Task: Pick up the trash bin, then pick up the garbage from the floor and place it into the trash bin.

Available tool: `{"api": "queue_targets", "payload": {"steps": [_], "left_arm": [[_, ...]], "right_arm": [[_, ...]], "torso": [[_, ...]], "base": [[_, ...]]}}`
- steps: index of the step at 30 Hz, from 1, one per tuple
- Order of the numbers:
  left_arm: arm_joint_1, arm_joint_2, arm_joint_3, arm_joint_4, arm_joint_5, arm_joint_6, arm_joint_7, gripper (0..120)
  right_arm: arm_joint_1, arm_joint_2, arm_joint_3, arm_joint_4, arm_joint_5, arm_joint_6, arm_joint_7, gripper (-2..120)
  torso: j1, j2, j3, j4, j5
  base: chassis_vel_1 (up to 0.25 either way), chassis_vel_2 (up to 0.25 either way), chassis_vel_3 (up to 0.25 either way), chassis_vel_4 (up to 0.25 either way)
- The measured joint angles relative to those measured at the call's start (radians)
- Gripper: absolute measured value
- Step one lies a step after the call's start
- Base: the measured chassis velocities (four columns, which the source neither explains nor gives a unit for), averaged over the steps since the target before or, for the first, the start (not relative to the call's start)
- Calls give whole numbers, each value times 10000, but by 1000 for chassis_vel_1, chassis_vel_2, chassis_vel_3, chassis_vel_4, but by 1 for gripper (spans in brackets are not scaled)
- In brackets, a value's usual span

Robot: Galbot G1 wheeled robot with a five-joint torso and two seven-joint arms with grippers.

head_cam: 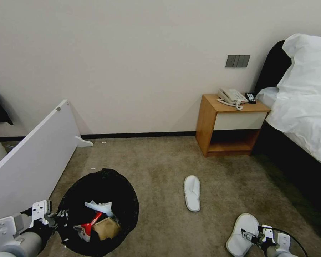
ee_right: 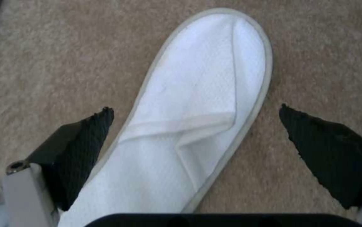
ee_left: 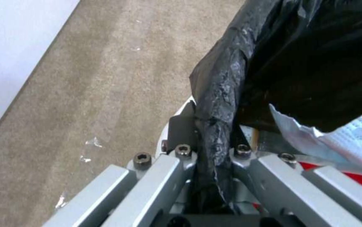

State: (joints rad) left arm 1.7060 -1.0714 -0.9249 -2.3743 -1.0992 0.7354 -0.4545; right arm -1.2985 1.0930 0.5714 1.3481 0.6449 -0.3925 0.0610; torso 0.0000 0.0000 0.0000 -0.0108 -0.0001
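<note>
The trash bin (head_cam: 98, 210) is held at its rim by the left gripper (head_cam: 59, 216), at the lower left of the head view. In the left wrist view the jaws are seen closed tight on the rim and the black bag (ee_left: 218, 104) folded over it. Some garbage is already inside the trash bin: a red and white wrapper, a brown cardboard scrap (head_cam: 106, 228) and a white tissue (head_cam: 100, 207).

The right gripper (ee_right: 195, 116) is placed low over the near slipper (ee_right: 198, 126) on the carpet (head_cam: 149, 164), with its jaws wide open, one pad (ee_right: 84, 151) on each side of the slipper and nothing yet held. The far slipper (head_cam: 192, 192) lies further out on the carpet, well apart from the near one.

Two risks are judged from here. The slipper is flat and soft (it bends easily), so it could be only pinched at an edge and slip out while lifted. Also, the bin is gripped through the thin bag, which could tear or slide, so the trash bin could tilt.
</note>
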Motion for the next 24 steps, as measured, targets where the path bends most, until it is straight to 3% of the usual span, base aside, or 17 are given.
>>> {"api": "queue_targets", "payload": {"steps": [18,24], "left_arm": [[4,-9,7,-32,-1,0,-54,2],[0,-7,6,-37,-16,1,-59,2]], "right_arm": [[841,88,-94,-1081,258,54,-178,100],[1075,131,-100,-1511,315,87,-285,83]], "torso": [[0,0,0,-2,1],[0,0,1,0,1]], "base": [[0,0,0,0],[0,0,0,0]]}}
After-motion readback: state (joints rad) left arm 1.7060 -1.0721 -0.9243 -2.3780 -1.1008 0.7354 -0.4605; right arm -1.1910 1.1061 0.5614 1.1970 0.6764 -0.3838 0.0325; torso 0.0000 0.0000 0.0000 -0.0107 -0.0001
